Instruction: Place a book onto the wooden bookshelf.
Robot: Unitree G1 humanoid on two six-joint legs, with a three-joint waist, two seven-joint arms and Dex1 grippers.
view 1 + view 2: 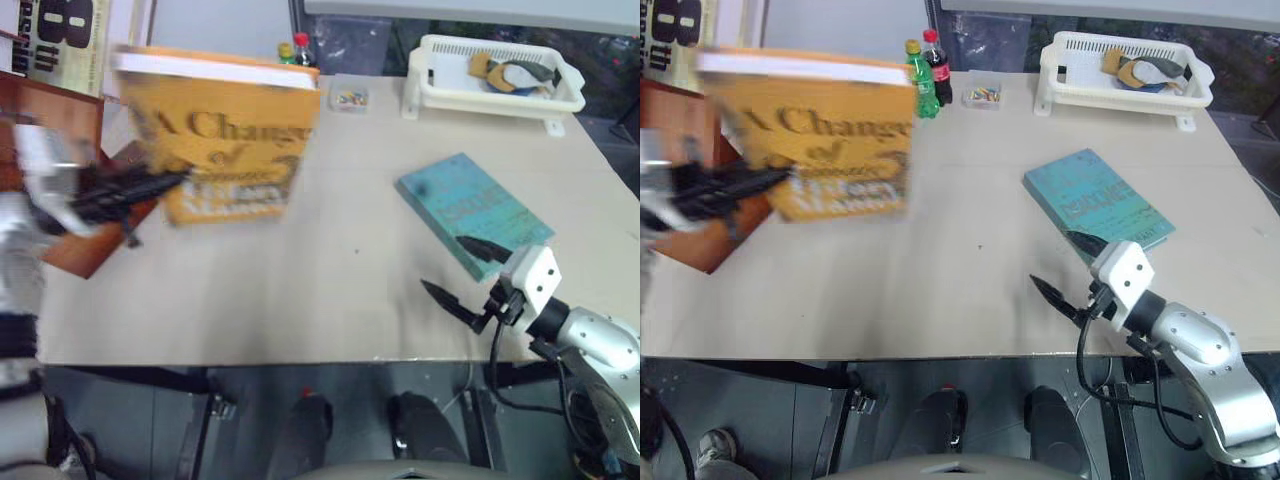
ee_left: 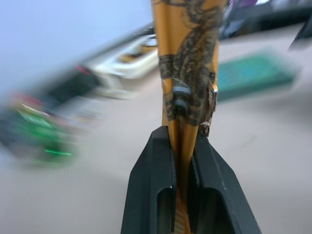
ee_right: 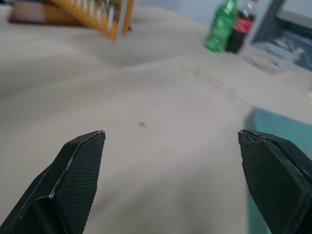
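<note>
While carried above the table's left side, book position: the book [image 1: 225, 135] is held clear of the table [image 1: 300, 290], cover facing the camera, long axis roughly upright.
Shelf bearing: the wooden bookshelf [image 1: 60, 180] is seen just to the left, behind the book's left edge.
Left gripper [image 2: 183, 146]: clamped on the book's left edge; nearer arm.
Right gripper [image 1: 1070, 270]: spread wide, nothing held, beside the teal book [image 1: 1095, 200].

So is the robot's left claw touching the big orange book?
Touching. In the left wrist view both fingers of the left gripper press against the orange book, with its edge clamped between them.
</note>
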